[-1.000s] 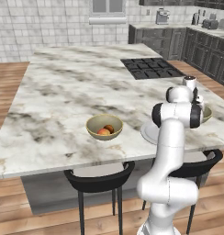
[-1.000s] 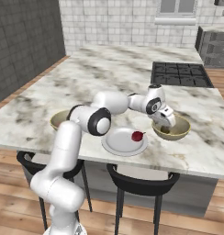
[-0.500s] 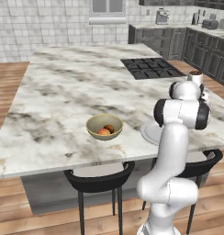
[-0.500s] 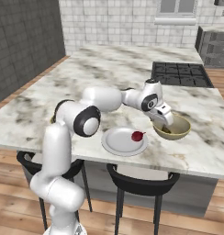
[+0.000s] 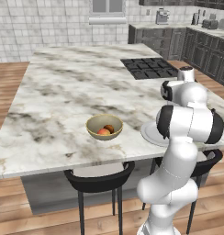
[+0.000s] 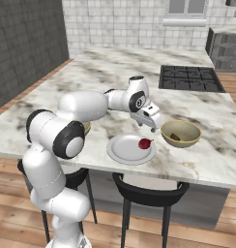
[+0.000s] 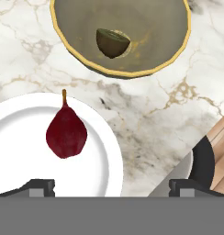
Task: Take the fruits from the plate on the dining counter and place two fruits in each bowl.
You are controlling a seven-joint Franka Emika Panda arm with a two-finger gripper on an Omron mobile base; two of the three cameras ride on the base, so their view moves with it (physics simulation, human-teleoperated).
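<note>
My gripper (image 6: 153, 122) hangs open and empty over the dining counter (image 6: 110, 72), between the plate (image 6: 121, 150) and the right bowl (image 6: 180, 133). In the hand view its dark fingertips (image 7: 39, 186) stand wide apart. One dark red pear-shaped fruit (image 7: 65, 133) lies on the white plate (image 7: 17, 151). A dark brown-green fruit (image 7: 112, 42) lies alone in the right bowl (image 7: 68, 46). The left bowl (image 5: 103, 127) holds an orange fruit (image 5: 109, 128) and a reddish-peach fruit (image 5: 103, 132). My arm hides much of the plate (image 5: 149, 133) in the left base view.
A black cooktop (image 6: 187, 77) is set into the counter's far right. Black stools (image 6: 149, 191) stand under the near edge, one of them (image 7: 203, 160) beside the counter's edge in the hand view. Wood floor and dark cabinets (image 5: 201, 43) surround the counter.
The gripper has drawn back from over the right bowl toward the plate and its jaws have widened. The dark fruit now lies free in that bowl.
</note>
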